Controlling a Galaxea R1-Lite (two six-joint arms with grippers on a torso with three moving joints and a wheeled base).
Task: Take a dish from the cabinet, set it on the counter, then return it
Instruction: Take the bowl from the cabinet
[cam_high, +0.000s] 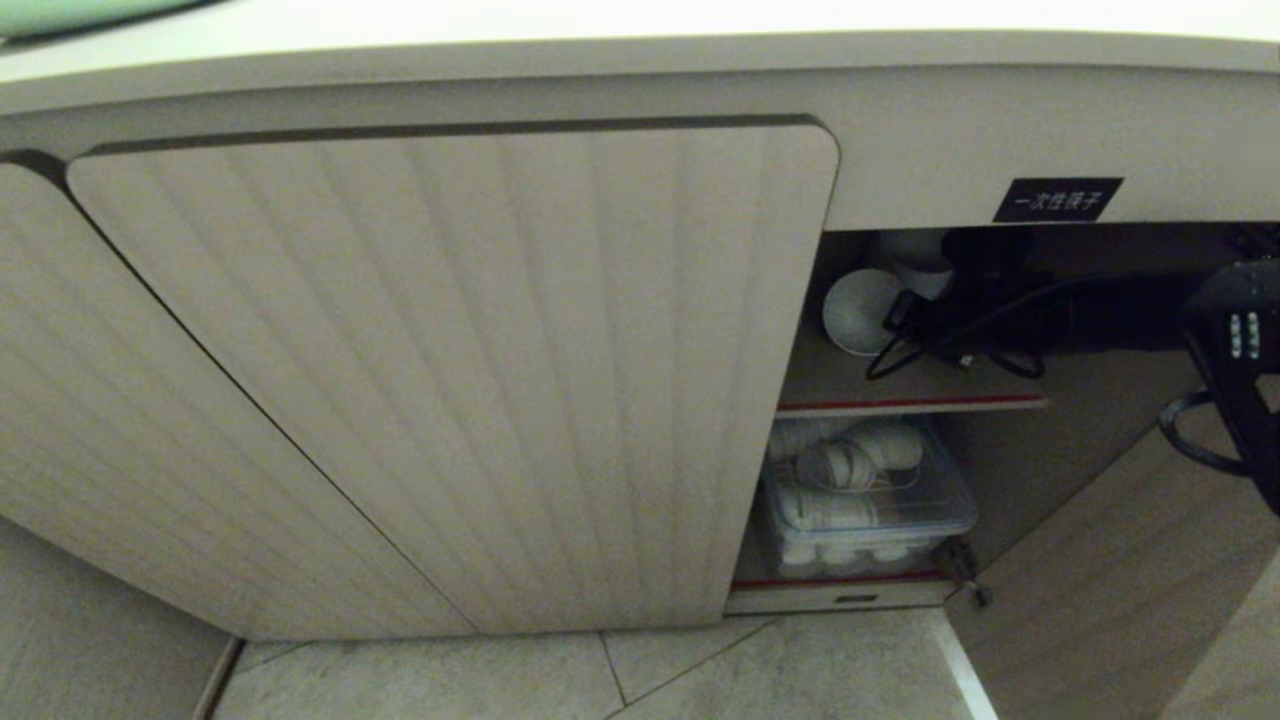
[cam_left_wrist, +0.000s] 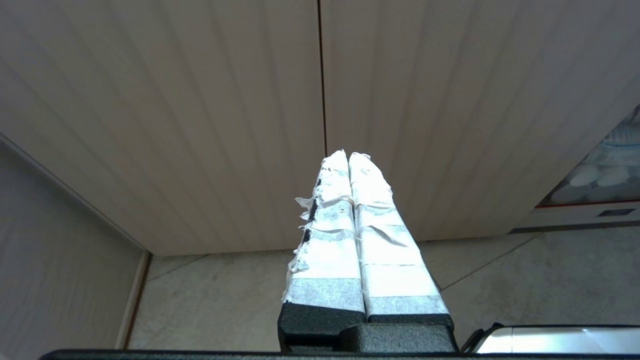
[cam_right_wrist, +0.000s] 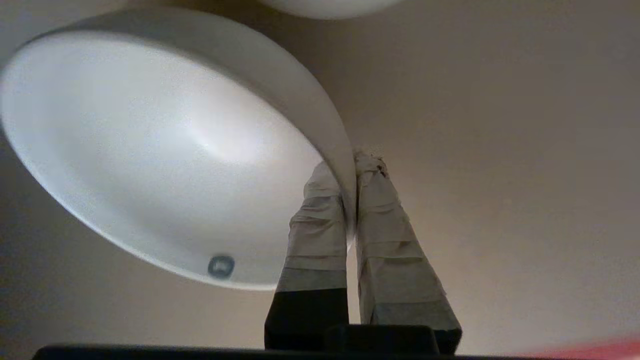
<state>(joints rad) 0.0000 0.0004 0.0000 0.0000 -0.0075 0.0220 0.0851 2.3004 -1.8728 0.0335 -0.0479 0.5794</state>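
Observation:
The dish (cam_high: 858, 310) is a small white bowl, tipped on its side above the cabinet's upper shelf (cam_high: 910, 403), which has a red front edge. My right gripper (cam_right_wrist: 351, 165) is shut on the dish's (cam_right_wrist: 165, 150) rim, one taped finger inside the bowl and one outside. In the head view the right arm reaches in from the right, and the right gripper (cam_high: 905, 315) meets the dish's right edge. The cabinet (cam_high: 450, 380) has a fluted beige door and a black label (cam_high: 1057, 199). The counter (cam_high: 640, 50) runs along above. My left gripper (cam_left_wrist: 348, 155) is shut and empty, parked facing the doors.
More white bowls (cam_high: 915, 260) stand at the back of the upper shelf. A clear plastic bin (cam_high: 870, 500) of white crockery fills the lower shelf. The open right door (cam_high: 1130, 560) swings out beside my right arm. Tiled floor (cam_high: 700, 680) lies below.

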